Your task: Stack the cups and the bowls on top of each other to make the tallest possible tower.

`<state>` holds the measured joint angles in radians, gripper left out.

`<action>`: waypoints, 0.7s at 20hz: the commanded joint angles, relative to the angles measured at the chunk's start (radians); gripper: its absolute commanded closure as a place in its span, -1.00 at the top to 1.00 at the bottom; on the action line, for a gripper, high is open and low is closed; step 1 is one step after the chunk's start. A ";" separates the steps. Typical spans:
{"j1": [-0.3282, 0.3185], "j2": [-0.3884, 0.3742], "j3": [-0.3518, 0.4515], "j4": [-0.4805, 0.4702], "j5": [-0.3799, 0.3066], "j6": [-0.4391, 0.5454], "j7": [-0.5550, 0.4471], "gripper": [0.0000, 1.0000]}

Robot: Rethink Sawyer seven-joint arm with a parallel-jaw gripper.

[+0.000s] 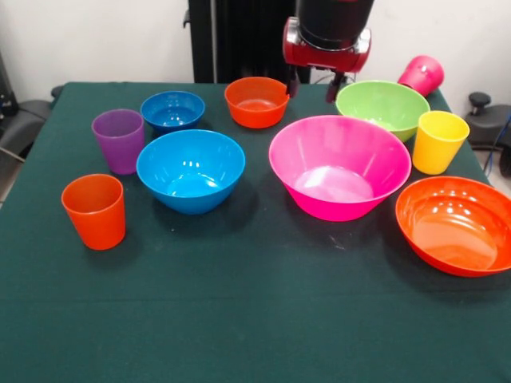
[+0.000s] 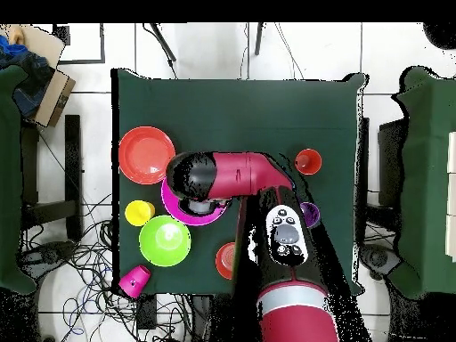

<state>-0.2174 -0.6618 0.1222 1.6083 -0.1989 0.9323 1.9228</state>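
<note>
Covering the table (image 1: 239, 319), dark green cloth, white wall, tiled floor, jaws (image 1: 313, 86) open, empty

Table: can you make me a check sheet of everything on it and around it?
Surface: dark green tablecloth, flat.
Job's things: orange cup, purple cup, yellow cup upright; magenta cup on its side at a corner; pink bowl, big orange bowl, big blue bowl, small blue bowl, small orange bowl, green bowl; nothing stacked.
Clutter: nothing seen.
Grippers: gripper empty, jaws open, above the pink bowl.
Cables: cables tangled on the floor.
Surroundings: tiled floor, cardboard box.
</note>
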 commanded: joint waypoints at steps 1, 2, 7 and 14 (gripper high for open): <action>-0.026 0.096 0.113 -0.085 -0.026 0.102 -0.129 1.00; -0.027 0.101 0.114 -0.094 -0.030 0.105 -0.132 1.00; -0.033 0.116 0.117 -0.129 -0.051 0.104 -0.137 1.00; -0.047 0.134 0.132 -0.149 -0.048 0.122 -0.142 1.00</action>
<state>-0.2452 -0.5764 0.1573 1.5286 -0.2022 0.9812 1.9228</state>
